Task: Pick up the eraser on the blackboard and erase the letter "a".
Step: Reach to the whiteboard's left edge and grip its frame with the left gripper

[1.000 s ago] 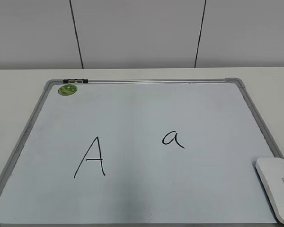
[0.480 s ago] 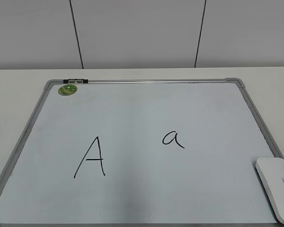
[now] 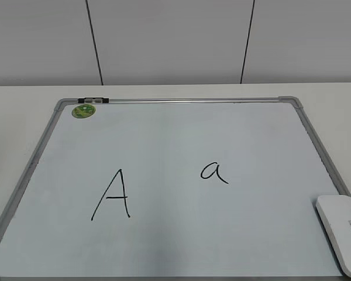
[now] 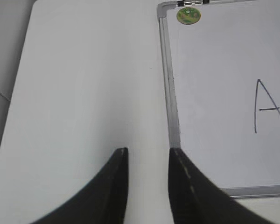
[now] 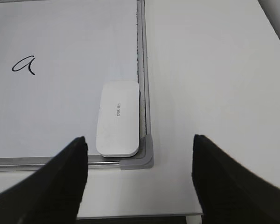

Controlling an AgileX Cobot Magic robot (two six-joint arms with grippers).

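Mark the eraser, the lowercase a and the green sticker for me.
eraser (image 5: 117,119), right wrist view, middle of its white top.
letter "a" (image 3: 212,171), exterior view, on the bowl's stroke.
green sticker (image 3: 83,110), exterior view, centre of the disc.

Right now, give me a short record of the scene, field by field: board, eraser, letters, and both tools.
blackboard: lies flat on the table, green sticker at far left corner
eraser: on the board's near right corner, against the frame, untouched
letter "a": intact, right of centre
capital "A": intact, left of centre
left tool: open, over the board's left frame edge, empty
right tool: open wide, above the eraser, empty
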